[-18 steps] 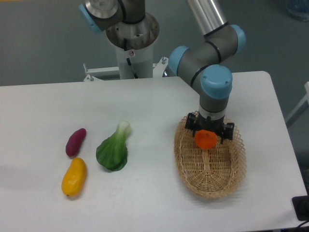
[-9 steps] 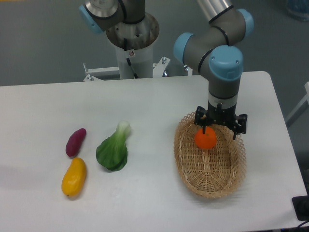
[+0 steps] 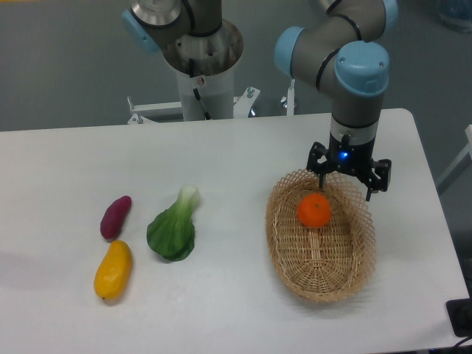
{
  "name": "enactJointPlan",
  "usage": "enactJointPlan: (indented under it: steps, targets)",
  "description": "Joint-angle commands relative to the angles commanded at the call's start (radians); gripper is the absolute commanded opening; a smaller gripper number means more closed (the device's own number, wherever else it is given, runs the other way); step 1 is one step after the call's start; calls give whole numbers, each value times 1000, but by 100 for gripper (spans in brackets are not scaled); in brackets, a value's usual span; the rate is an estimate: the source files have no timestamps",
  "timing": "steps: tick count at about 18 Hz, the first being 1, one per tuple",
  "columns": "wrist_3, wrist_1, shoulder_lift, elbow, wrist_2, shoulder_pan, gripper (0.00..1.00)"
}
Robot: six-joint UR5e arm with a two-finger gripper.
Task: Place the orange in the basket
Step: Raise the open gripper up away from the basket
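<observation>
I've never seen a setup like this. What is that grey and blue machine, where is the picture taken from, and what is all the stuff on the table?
That is a robot arm, seen by one fixed camera looking down at a white table. Its gripper, a two-fingered claw, hangs open and holds nothing. The orange lies inside the wicker basket just below it. To the left lie a purple sweet potato, a yellow mango-like fruit and a leafy green vegetable.
</observation>
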Motion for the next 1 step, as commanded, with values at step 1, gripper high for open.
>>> enactJointPlan:
  steps: [1]
  targets:
    - [0, 0, 2, 0, 0, 0, 100]
